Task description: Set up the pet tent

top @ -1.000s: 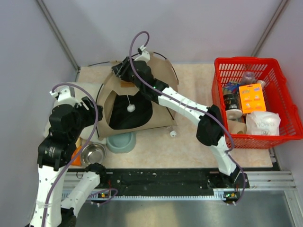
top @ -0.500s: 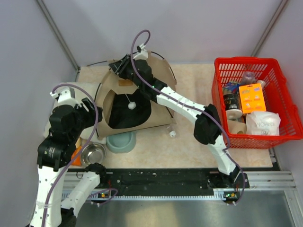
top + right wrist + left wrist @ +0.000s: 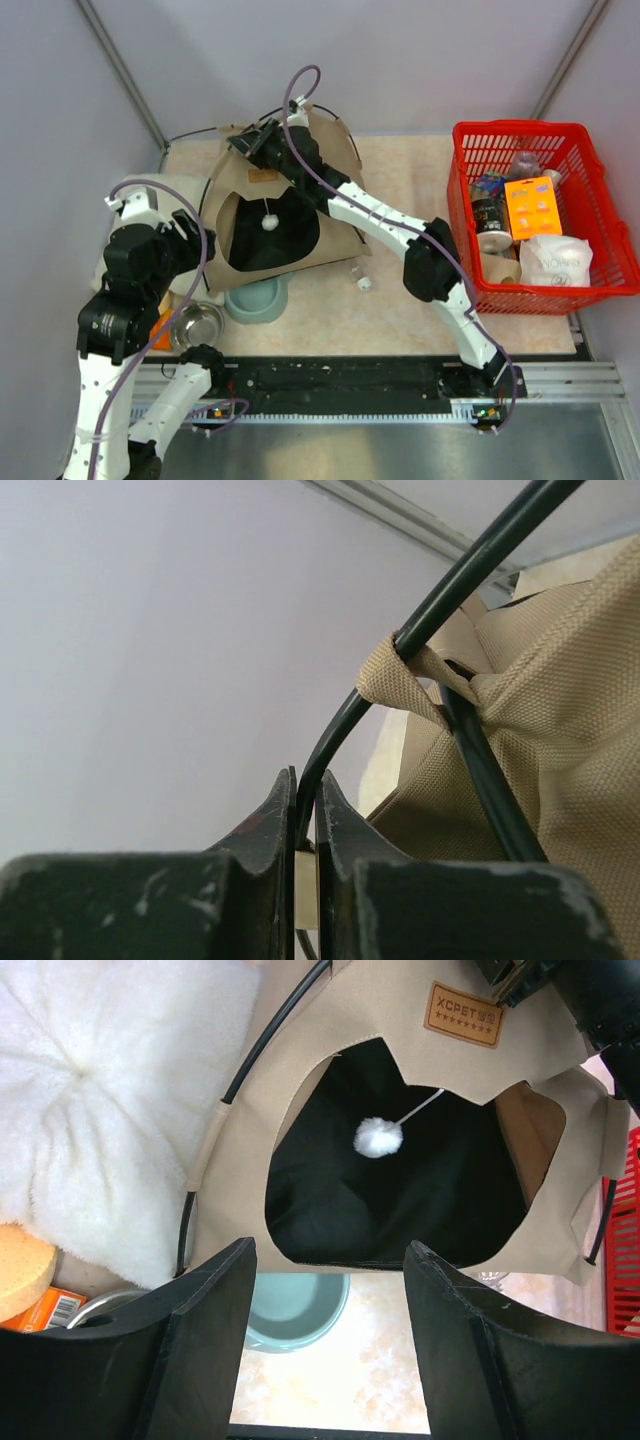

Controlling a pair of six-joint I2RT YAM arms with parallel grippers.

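The tan pet tent (image 3: 330, 160) stands at the back left of the table, its dark doorway (image 3: 268, 240) facing the arms, with a white ball (image 3: 267, 223) hanging in it and a brown label (image 3: 262, 177) above. My right gripper (image 3: 252, 142) is at the tent's top, shut on a thin black pole (image 3: 420, 620) that runs through a fabric loop (image 3: 400, 675). My left gripper (image 3: 330, 1290) is open and empty, hovering at the tent's left edge above a cream pillow.
A cream plush pillow (image 3: 178, 190) lies left of the tent, also in the left wrist view (image 3: 90, 1110). A steel bowl (image 3: 196, 324), an orange item (image 3: 30, 1275) and the teal bowl (image 3: 256, 298) sit near the front left. A red basket (image 3: 590, 290) with goods stands right.
My right gripper has moved left and back and shut on the pole. The tent stands more upright. The left arm has barely moved.
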